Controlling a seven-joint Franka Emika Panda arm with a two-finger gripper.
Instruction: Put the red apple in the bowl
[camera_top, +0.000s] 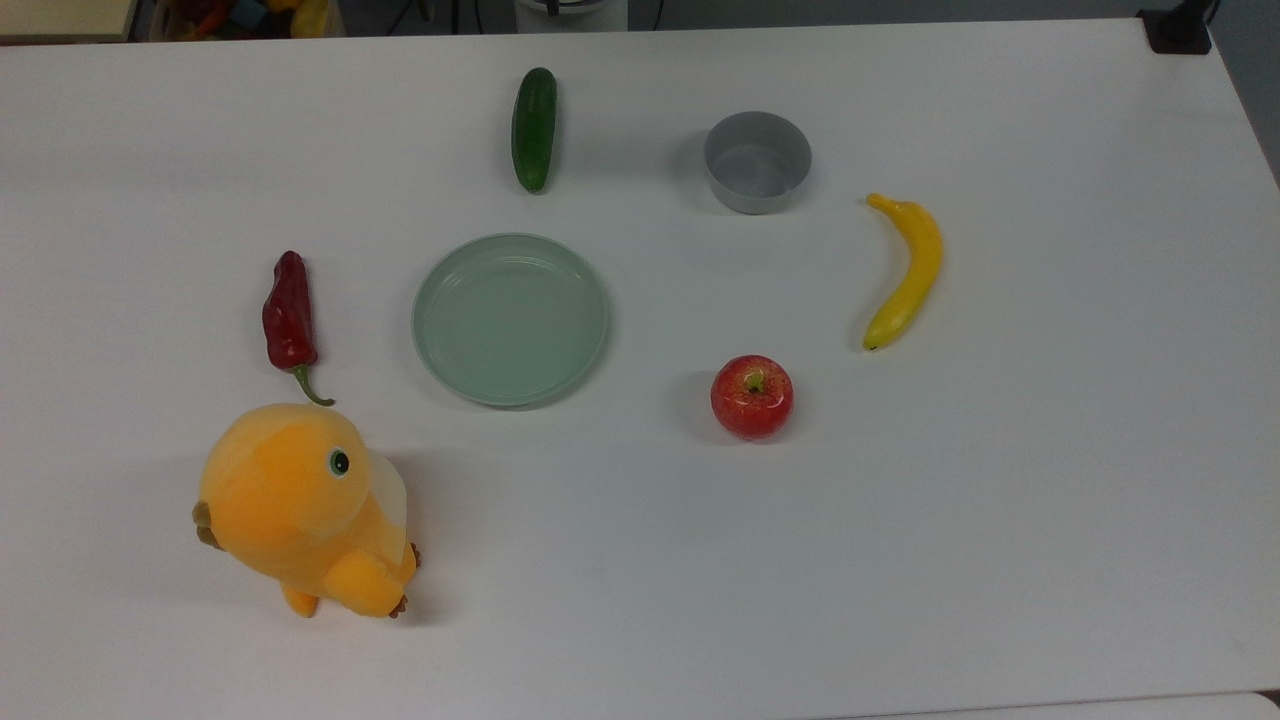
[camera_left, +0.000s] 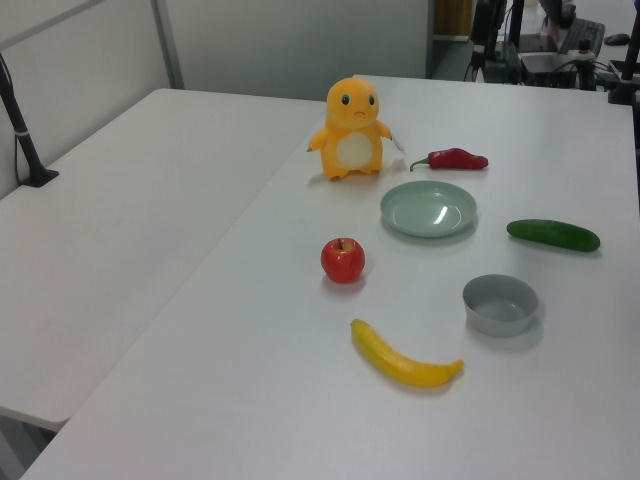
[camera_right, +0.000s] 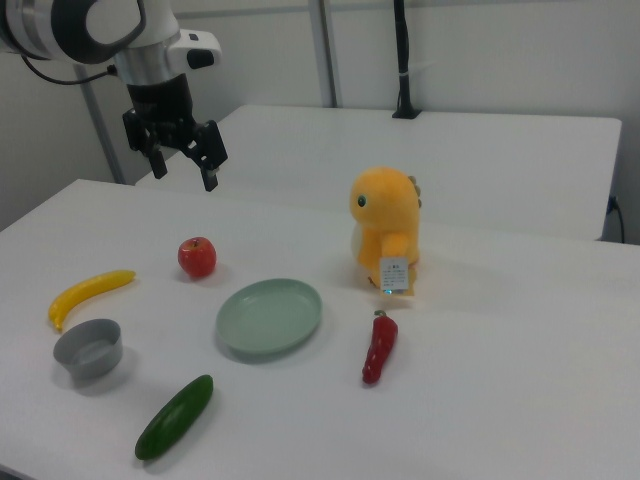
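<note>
In the right view, nearest the camera lies a dark green cucumber (camera_right: 174, 417), and just past it, toward the right view's left, stands the grey bowl (camera_right: 88, 349), empty, its deep straight sides open to the top. A yellow banana (camera_right: 88, 295) curves beside the bowl, close to it but not touching. Further in sits the shallow pale green plate (camera_right: 269, 316), bare, with a dark red chili pepper (camera_right: 379, 347) on the right view's right of it. Beyond the plate the red apple (camera_right: 197, 257) rests on the white table (camera_right: 520, 400), stem up, well apart from the bowl, with the banana lying off to one side. An orange plush toy (camera_right: 386, 229) stands upright further back, a tag at its front. Farthest of all, above and behind the apple, the gripper (camera_right: 184, 165) hangs in the air with its two dark fingers spread apart and nothing between them; it touches nothing. As a judgement, the task has barely begun: the apple is untouched on the table and the bowl holds nothing. What remains is the whole of it, namely the descent over the apple, the grasp, the carry across to the bowl, and the release inside.
</note>
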